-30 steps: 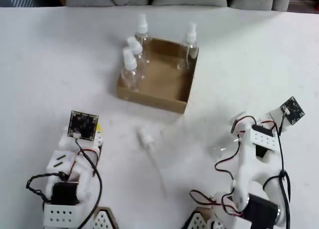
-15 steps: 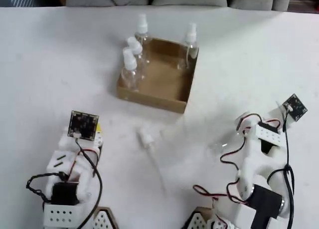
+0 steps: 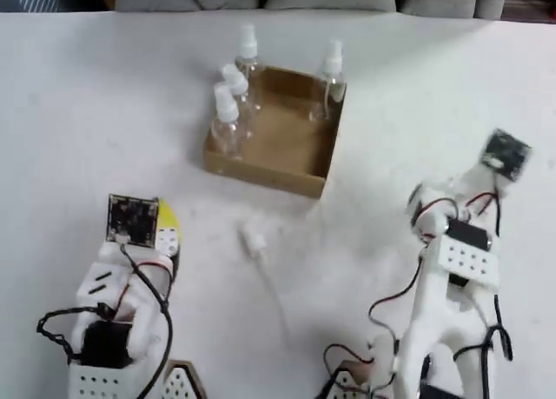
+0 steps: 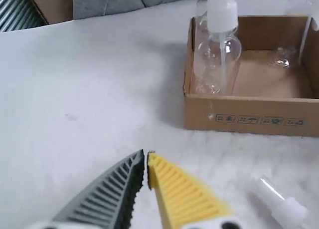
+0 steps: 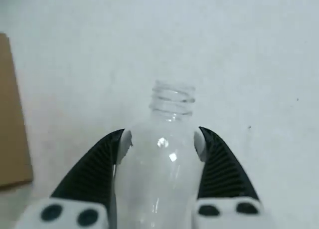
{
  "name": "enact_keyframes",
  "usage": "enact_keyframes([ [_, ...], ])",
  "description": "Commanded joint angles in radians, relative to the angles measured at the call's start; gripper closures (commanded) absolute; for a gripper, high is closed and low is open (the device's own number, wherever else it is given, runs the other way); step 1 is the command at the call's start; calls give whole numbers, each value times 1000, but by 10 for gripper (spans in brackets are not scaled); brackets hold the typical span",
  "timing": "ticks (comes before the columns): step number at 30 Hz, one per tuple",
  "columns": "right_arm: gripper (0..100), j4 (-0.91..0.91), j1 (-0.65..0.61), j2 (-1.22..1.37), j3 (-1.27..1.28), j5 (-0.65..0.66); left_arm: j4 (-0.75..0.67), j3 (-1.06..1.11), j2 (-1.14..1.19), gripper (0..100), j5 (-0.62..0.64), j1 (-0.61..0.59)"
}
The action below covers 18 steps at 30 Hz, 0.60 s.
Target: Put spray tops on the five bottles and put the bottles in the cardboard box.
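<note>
Four capped bottles [image 3: 228,121] stand in the box [image 3: 261,175], well beyond both pincers, so I count four of five done. My right pincer [image 5: 162,134] is clamped around the fifth bottle [image 5: 162,174], its neck bare and pointing away from the pincer. The last spray top [image 4: 279,205] lies on the surface [image 3: 104,112] to the right of my left pincer [image 4: 146,156], which is pressed closed on nothing. Left to do, by my reckoning: top on, bottle boxed.
</note>
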Motion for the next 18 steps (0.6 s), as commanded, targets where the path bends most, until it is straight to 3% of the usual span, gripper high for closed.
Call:
enact_keyframes([
  [1,983,88,-56,-82,2,178,48,-109,-7,976,15,84],
  [5,983,93,-102,-99,55,215,48,-143,4,976,15,128],
  [9,983,70,-130,-97,97,252,44,-222,166,976,34,174],
  [13,983,-47,-156,-96,169,256,49,-394,444,976,144,216],
  [18,983,-61,-166,-97,190,259,49,-520,759,963,307,303],
])
